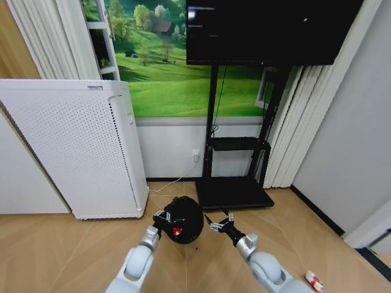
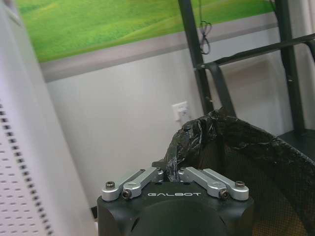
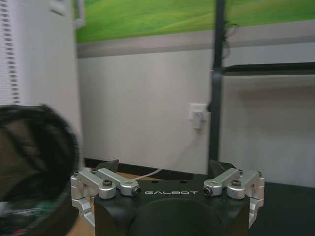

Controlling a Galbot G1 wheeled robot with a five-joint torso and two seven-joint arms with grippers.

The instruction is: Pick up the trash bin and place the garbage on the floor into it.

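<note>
Meadow mural behind, GALBOT left gripper (image 2: 170, 173) pinching trash bin (image 2: 246, 162) liner

We see two pale grey rounded arms ending in black wrist housings marked GALBOT in white. Left gripper (image 2: 173, 174) and right gripper (image 3: 166, 169) carry silver linkages with dark screws and black fingertips.

Trash bin (image 1: 183, 220): showing black mesh with a black liner. Floor (image 1: 73, 250): showing tan herringbone wood. Wrapper (image 1: 314, 280) lying near the floor's right edge: showing red and white.
</note>
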